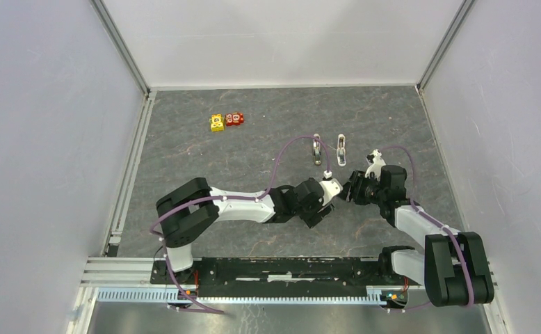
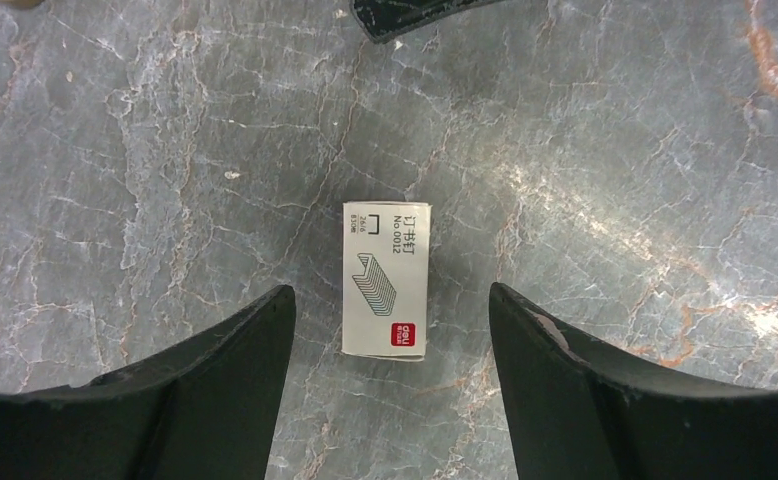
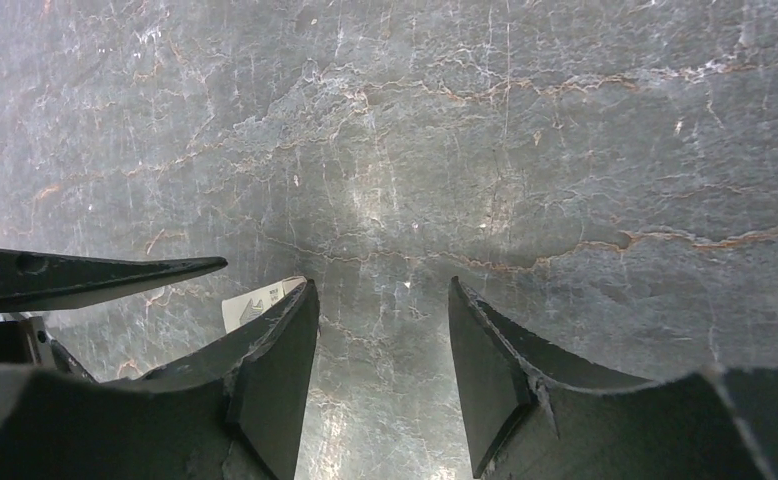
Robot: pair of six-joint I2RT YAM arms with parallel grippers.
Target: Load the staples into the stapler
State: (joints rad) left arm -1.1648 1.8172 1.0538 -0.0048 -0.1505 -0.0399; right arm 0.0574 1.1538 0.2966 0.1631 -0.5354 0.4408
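Fingers (image 2: 230, 370) of the left gripper (image 2: 390, 290) stand spread either side of the staple box (image 2: 385, 270), which lies flat on the table (image 2: 115, 150), untouched. Just beside it the right gripper (image 3: 382, 285) gapes empty. Farther back, the stapler (image 1: 341, 147) lies apart from the 2 grippers.

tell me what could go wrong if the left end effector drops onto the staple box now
The staple box lies flat and low on the table between the open fingers of the left end effector. They may scrape the surface or skid over the box instead of pinching it. The right end effector, also open, hovers close beside the left one, so the two could collide.
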